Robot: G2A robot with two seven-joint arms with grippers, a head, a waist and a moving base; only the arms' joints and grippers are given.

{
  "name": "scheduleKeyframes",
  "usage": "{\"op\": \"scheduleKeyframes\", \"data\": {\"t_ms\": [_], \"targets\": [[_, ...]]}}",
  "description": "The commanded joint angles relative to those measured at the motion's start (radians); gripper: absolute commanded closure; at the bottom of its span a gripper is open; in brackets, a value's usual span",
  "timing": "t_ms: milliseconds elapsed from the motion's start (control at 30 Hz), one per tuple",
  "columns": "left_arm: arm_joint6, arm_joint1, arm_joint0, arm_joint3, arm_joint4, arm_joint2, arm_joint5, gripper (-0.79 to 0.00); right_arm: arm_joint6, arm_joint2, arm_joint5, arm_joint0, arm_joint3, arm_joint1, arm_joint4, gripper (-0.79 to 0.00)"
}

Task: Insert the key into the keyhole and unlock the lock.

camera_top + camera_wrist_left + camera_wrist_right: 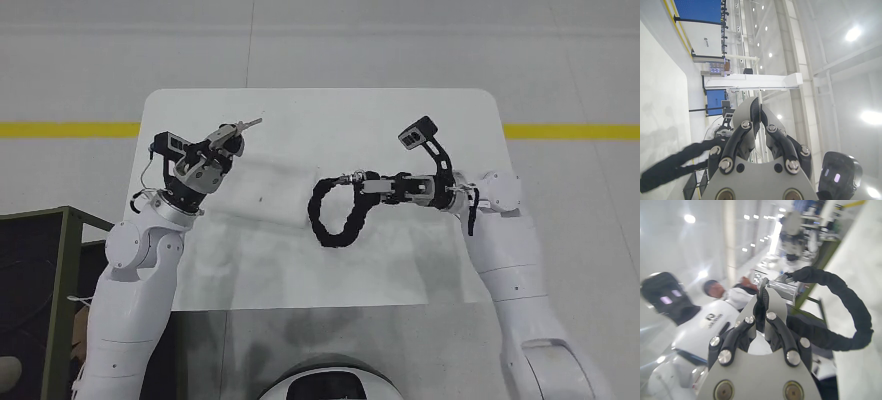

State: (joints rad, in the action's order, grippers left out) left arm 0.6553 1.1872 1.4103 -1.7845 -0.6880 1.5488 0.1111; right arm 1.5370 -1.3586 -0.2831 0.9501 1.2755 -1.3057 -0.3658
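Left gripper (759, 108) pinched shut, ribbed black pads pressed face to face. In the top view, thin flat grey metal blade sticking out past the tips, reads as the key (252, 124), angled toward the table's far edge and inward. Right gripper (763, 289) clamped narrow on one end of the lock (332, 212), tips pinching at a small metal ring on the end of a smooth chrome barrel (783, 289). Black cable (853, 311) in a wrinkled fabric sleeve leaving the barrel's other end, curling round in a loop and passing back behind the fingers. Lock held over the middle-right of the white table (330, 275), barrel roughly level and pointing toward the left arm, loop on the robot's side of it. Key well apart from the lock, over the table's far-left part, not lined up with the barrel. Cannot tell whether the loop touches the tabletop.
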Motion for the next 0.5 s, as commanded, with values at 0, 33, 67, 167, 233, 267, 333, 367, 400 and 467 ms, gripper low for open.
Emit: {"op": "scheduleKeyframes", "data": {"t_ms": [0,33,67,167,233,267,333,367,400,467], "targets": [[0.051,0.0,0.026,-0.034,-0.006,-0.017,-0.037,0.0,-0.003,0.018,-0.003,-0.021,0.087,0.032,0.286,0.0],[0.087,0.001,0.039,-0.05,-0.016,-0.039,-0.066,0.0,-0.001,0.039,-0.002,-0.021,0.114,0.044,0.32,0.0],[0.103,0.003,0.047,-0.058,-0.026,-0.053,-0.084,0.0,-0.001,0.053,-0.002,-0.022,0.127,0.054,0.294,0.0],[0.103,0.003,0.047,-0.058,-0.026,-0.053,-0.084,0.0,-0.008,0.059,-0.009,-0.028,0.144,0.061,0.283,0.0],[0.103,0.003,0.047,-0.058,-0.026,-0.053,-0.084,0.0,-0.008,0.059,-0.009,-0.028,0.144,0.061,0.283,0.0],[0.103,0.003,0.047,-0.058,-0.026,-0.053,-0.084,0.0,-0.008,0.059,-0.009,-0.028,0.144,0.061,0.283,0.0],[0.103,0.003,0.047,-0.058,-0.026,-0.053,-0.084,0.0,-0.008,0.059,-0.009,-0.028,0.144,0.061,0.283,0.0],[0.103,0.003,0.047,-0.058,-0.026,-0.053,-0.084,0.0,-0.008,0.059,-0.009,-0.028,0.144,0.061,0.283,0.0],[0.103,0.003,0.047,-0.058,-0.026,-0.053,-0.084,0.0,-0.034,0.054,0.004,0.013,0.155,0.06,0.222,0.0],[0.103,0.003,0.047,-0.058,-0.026,-0.053,-0.084,0.0,-0.001,0.039,0.022,0.028,0.192,0.072,0.267,0.0]]}}
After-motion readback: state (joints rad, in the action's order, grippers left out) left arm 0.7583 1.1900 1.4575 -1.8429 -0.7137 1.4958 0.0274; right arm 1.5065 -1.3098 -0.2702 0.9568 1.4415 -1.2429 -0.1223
